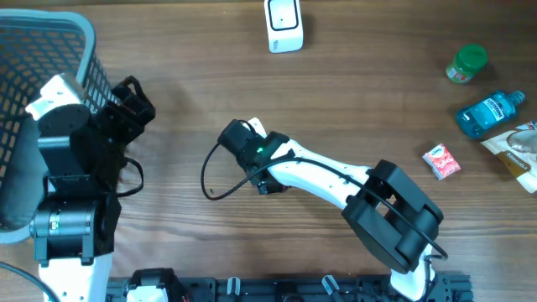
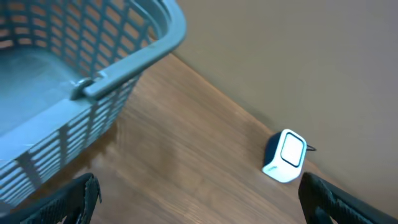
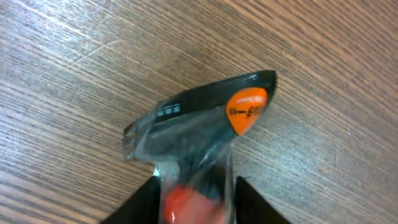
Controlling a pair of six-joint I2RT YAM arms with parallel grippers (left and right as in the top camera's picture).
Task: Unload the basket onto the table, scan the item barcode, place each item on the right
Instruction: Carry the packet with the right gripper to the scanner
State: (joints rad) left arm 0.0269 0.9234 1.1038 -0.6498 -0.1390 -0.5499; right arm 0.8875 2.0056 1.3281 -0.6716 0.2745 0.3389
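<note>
The right pincer [image 3: 196, 190] is gripping a crinkly black packet [image 3: 199, 121] with an orange badge, its fingers [image 3: 146, 202] pressing in narrow on the packet's lower end. The packet is sitting low over the middle of the desk [image 1: 377, 84], and I cannot tell whether it is touching the wood. From the wrist view its long axis is running straight out from the pincer toward 12 o'clock, with the sealed top edge slanting from 8 to 2 o'clock.

The white scanner [image 1: 284, 25] is standing at the far edge, at roughly 12 o'clock from the right pincer when seen from above, and well apart from it. That is the relation the next move is hanging on, I am guessing: the packet is needing to travel toward 12 o'clock and turn its barcode side to the scanner's face. I cannot make out a barcode.

The left pincer [image 2: 199, 183] is gaping wide and empty beside the grey basket [image 1: 50, 33], farther from the scanner than the right one.
</note>
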